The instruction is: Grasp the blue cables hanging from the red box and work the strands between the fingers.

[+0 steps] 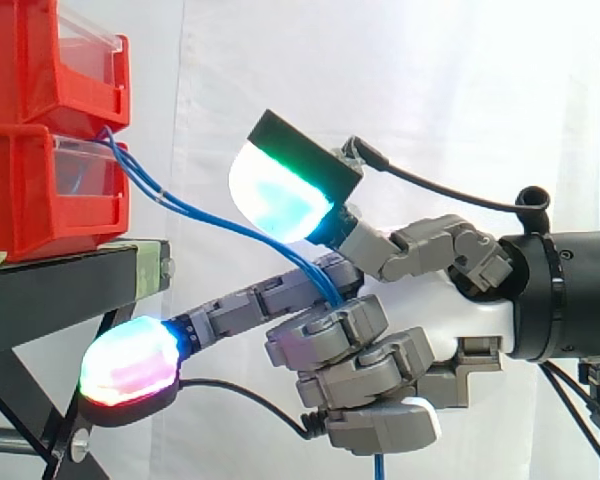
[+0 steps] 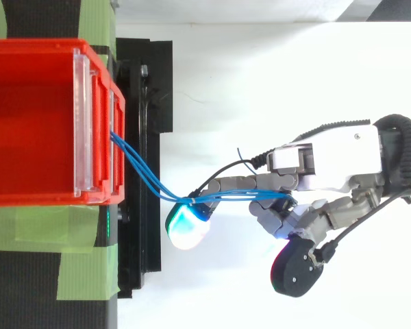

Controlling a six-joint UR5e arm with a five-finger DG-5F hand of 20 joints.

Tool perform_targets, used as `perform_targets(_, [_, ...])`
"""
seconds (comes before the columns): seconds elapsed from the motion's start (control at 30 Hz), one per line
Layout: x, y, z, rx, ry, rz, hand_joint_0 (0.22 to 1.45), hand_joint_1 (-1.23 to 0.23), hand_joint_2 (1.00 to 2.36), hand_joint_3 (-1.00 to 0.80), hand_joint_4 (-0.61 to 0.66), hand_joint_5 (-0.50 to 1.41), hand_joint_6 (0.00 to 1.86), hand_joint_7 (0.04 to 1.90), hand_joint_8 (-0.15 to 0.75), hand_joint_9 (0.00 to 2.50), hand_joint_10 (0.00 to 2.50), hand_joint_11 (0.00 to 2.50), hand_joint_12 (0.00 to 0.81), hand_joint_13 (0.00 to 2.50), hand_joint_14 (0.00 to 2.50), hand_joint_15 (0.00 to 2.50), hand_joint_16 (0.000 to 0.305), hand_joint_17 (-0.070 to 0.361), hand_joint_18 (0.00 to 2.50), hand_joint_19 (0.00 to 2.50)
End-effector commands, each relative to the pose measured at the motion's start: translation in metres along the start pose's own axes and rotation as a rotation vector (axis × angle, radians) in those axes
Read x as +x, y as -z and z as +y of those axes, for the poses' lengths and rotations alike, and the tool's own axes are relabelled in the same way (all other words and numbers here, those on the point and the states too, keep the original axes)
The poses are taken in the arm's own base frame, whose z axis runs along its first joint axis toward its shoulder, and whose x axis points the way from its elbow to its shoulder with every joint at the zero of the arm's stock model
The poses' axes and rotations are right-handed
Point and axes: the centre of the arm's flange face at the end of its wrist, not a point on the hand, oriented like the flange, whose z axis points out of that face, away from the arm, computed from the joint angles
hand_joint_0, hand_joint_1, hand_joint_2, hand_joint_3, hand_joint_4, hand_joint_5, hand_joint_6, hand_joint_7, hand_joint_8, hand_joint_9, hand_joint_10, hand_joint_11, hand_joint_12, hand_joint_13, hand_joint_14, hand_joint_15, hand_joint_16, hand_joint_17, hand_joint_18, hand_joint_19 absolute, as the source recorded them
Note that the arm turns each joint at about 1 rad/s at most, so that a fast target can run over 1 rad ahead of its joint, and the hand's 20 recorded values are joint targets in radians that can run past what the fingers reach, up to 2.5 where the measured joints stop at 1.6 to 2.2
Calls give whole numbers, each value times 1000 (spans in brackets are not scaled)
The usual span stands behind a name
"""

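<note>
Thin blue cables point(image 1: 205, 213) point(image 2: 145, 175) come out of the lower red bin point(image 1: 40, 190) point(image 2: 27, 123) and run down to the right into my hand point(image 1: 440, 310) point(image 2: 329, 161). The strands pass under the thumb with its white-green glowing pad point(image 1: 280, 190) and vanish between curled grey fingers point(image 1: 350, 340); one strand's end point(image 1: 378, 466) hangs out below the hand. One finger stays stretched toward the stand, and its pad point(image 1: 128, 362) point(image 2: 187, 228) glows cyan and pink. The hand is half open around the cables.
A second red bin point(image 1: 50, 60) is stacked on the lower one. Both stand on a black stand point(image 1: 60, 290) point(image 2: 140, 171) with green tape point(image 2: 51, 257). A white curtain hangs behind.
</note>
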Motion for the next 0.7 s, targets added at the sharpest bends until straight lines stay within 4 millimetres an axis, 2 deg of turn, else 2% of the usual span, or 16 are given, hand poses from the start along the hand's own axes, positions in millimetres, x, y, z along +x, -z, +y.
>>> perform_targets(0.0, [0, 0, 0, 0, 0, 0, 794, -517, 1000, -1000, 308, -10, 11, 857, 374, 672, 2500, 2446, 424, 996, 2500, 1330, 46, 103, 1367, 1224])
perform_targets(0.67, [0, 0, 0, 0, 0, 0, 796, -516, 1000, -1000, 319, 12, 12, 879, 374, 675, 2500, 2433, 420, 998, 2500, 1333, 45, 102, 1371, 1263])
